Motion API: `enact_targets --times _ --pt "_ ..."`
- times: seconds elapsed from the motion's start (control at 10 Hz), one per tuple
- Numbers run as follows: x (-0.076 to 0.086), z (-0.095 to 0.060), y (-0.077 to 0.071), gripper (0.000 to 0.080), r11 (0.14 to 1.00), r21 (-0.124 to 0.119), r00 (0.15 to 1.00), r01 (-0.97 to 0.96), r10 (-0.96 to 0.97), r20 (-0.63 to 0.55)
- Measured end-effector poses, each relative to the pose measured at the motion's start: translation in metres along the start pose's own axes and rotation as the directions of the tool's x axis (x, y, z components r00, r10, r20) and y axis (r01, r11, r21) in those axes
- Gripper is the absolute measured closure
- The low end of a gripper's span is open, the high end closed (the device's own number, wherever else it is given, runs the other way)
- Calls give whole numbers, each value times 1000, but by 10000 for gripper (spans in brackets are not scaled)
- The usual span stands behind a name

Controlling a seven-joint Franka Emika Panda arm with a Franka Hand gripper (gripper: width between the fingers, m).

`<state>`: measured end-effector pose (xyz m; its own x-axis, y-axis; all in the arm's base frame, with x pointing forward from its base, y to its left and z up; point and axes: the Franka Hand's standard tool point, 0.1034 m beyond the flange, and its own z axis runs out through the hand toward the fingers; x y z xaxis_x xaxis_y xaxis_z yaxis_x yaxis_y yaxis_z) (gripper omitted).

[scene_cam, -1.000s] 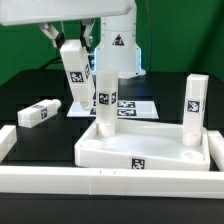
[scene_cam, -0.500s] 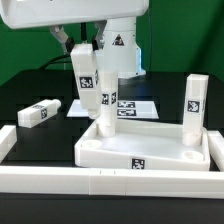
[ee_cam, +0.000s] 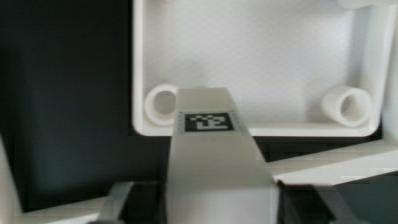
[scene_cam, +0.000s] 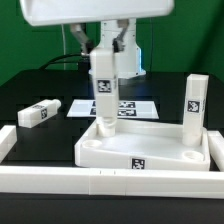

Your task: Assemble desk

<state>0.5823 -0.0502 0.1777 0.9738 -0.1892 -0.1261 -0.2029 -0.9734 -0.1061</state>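
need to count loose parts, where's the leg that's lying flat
In the exterior view the lying leg rests on the black table at the exterior view's left, beside the marker board and apart from the tabletop.

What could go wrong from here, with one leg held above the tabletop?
1. In the exterior view, the held leg overlaps the upright leg already standing in the tabletop. The two may be close, and a bump could knock the upright leg loose.
2. In the wrist view, the held leg's end appears to one side of the nearest hole. It could land beside the hole and tilt.
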Motion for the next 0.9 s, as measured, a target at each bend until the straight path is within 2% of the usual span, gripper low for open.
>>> enact_targets --times 0.1,0.2,0.6,0.9 --pt "-2 2 -21 504 1000 -2 1000 25 -25 0" --pt "-2 5 -29 504 999 -3 999 38 -38 4" --pt "-2 7 -29 504 999 -7 999 41 -41 6" --pt "8 4 -68 504 991 -31 991 132 -132 -8"
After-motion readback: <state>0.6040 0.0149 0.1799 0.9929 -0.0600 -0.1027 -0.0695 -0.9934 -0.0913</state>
